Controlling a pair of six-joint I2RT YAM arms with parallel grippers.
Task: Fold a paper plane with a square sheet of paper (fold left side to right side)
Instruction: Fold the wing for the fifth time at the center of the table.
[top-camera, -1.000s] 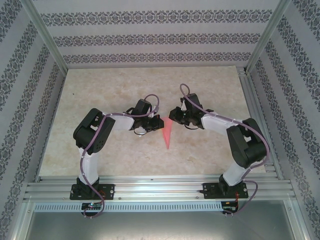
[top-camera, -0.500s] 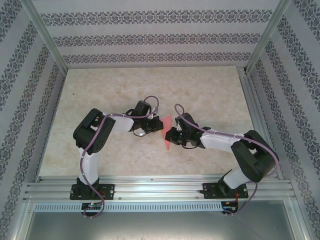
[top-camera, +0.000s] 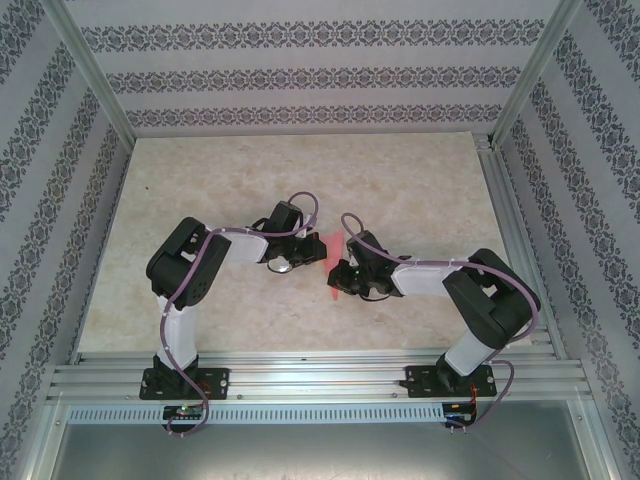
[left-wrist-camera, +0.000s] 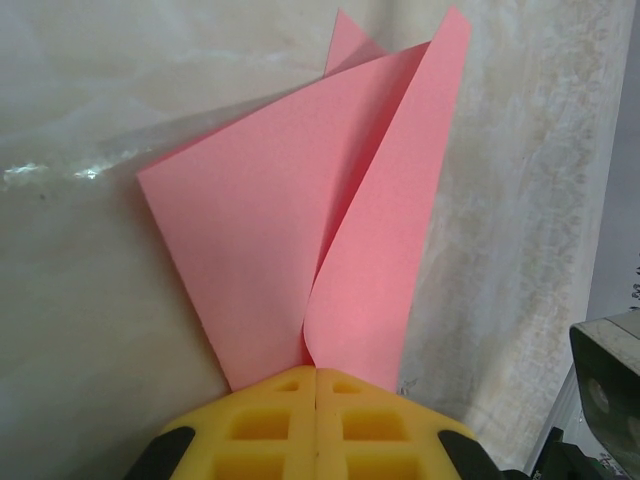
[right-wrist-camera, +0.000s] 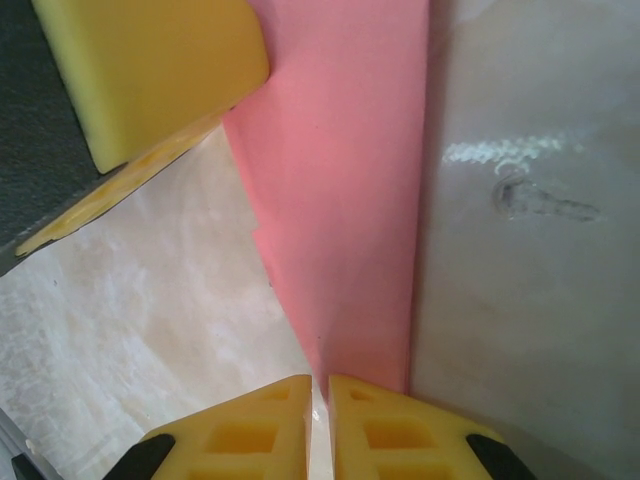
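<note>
The pink-red paper plane (top-camera: 334, 243) lies in the middle of the table as a narrow folded dart, its tip toward the near edge. My left gripper (top-camera: 312, 248) is shut on its wide end. In the left wrist view the yellow pads meet (left-wrist-camera: 316, 372) over the paper (left-wrist-camera: 300, 220), whose two flaps spread apart beyond them. My right gripper (top-camera: 341, 281) is low over the narrow part. Its pads (right-wrist-camera: 320, 385) stand almost together with a thin slit, at the edge of the paper (right-wrist-camera: 350, 200). The table shows through the slit. A left pad (right-wrist-camera: 150, 70) shows there too.
The beige marbled table (top-camera: 200, 180) has patterned walls on three sides and an aluminium rail (top-camera: 300, 375) along the near edge. Both arms bend inward, their wrists close together at the centre. There is open surface to the left, the right and the back.
My right gripper has moved from the far end of the paper toward the near tip and a little left, and now covers more of it. The left gripper has stayed put.
</note>
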